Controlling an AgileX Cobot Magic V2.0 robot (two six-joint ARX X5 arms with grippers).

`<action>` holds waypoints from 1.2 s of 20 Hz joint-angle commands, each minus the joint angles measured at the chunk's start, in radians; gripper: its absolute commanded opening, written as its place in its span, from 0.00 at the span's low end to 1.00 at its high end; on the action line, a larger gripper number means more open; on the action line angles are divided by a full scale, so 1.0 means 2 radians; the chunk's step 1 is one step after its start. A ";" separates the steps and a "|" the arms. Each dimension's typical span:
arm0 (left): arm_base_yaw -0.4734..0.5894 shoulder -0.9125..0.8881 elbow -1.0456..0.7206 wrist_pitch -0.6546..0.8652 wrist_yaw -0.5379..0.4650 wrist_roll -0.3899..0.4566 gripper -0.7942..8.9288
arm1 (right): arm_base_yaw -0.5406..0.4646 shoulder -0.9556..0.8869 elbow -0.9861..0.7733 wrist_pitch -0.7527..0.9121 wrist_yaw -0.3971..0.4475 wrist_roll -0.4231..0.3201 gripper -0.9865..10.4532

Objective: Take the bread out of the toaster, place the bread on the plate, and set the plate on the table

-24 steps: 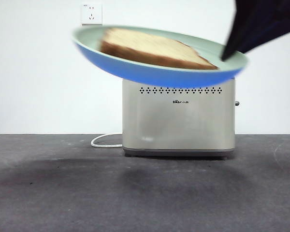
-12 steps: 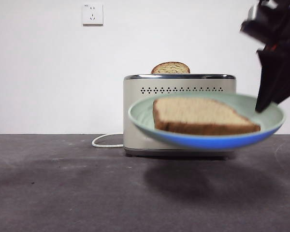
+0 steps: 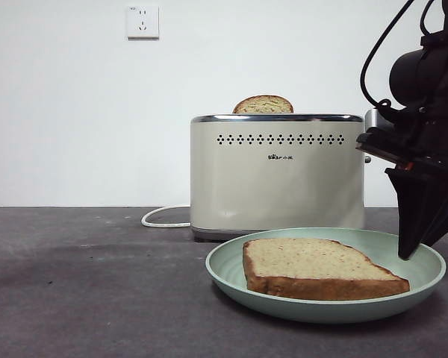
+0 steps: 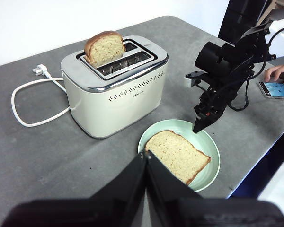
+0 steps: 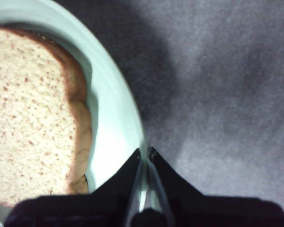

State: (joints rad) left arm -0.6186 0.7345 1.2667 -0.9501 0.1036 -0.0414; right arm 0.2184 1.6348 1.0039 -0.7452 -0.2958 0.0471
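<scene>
Front view: plate [image 3: 425,277] down on the surface [image 3: 89,298] just in front of the toaster [image 3: 276,175], bread [image 3: 317,268] lying flat in it. Right gripper [image 3: 408,253] at the plate's rim on the side away from the wall socket [image 3: 142,21]. Main risk, as a judgement: pulling away before letting go, which would drag or tip the plate and slide the bread off; lifting crooked could also flick the rim. Second slice [image 3: 263,104] poking out of the toaster's top, not in play.

Left wrist view: left gripper [image 4: 146,158] hanging above the surface on the near side of the plate [image 4: 149,137] from the toaster [image 4: 113,94], jaws pressed together, nothing between them. Clear of the bread [image 4: 177,155] and touching nothing. Right gripper [image 4: 199,127] seen across the plate, tip on the rim. Low risk from the left arm unless it drops toward the plate.

Right wrist view: right gripper [image 5: 146,156] jaws nearly closed, only the thin plate [image 5: 118,123] rim pinched between them. Bread [image 5: 28,109] just inside the rim, close to the jaws but not touched. Needs a clean opening, then a straight retreat away from the bread.
</scene>
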 commanded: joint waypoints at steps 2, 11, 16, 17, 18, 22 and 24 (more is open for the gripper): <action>-0.002 -0.001 0.001 0.003 0.001 0.006 0.07 | -0.016 0.005 -0.014 0.004 0.006 -0.015 0.07; -0.002 -0.001 0.001 0.003 0.003 0.006 0.07 | -0.030 0.006 -0.025 0.019 0.007 -0.026 0.07; -0.002 -0.001 0.001 0.003 0.004 0.005 0.07 | -0.030 0.020 -0.026 0.020 0.007 -0.026 0.08; -0.002 -0.001 0.001 0.003 0.004 0.004 0.07 | -0.030 0.020 -0.026 0.021 0.007 -0.026 0.08; -0.002 -0.001 0.001 0.003 0.004 0.004 0.07 | -0.030 0.020 -0.026 0.023 0.007 -0.026 0.10; -0.002 -0.001 0.001 0.003 0.005 0.004 0.07 | -0.030 0.019 -0.026 0.023 0.006 -0.024 0.49; -0.002 -0.001 0.001 0.003 0.005 0.004 0.07 | -0.030 0.012 -0.026 0.022 0.004 -0.024 0.55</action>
State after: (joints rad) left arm -0.6186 0.7345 1.2667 -0.9501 0.1116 -0.0414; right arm 0.1570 1.6585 0.9638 -0.7036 -0.2916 0.0063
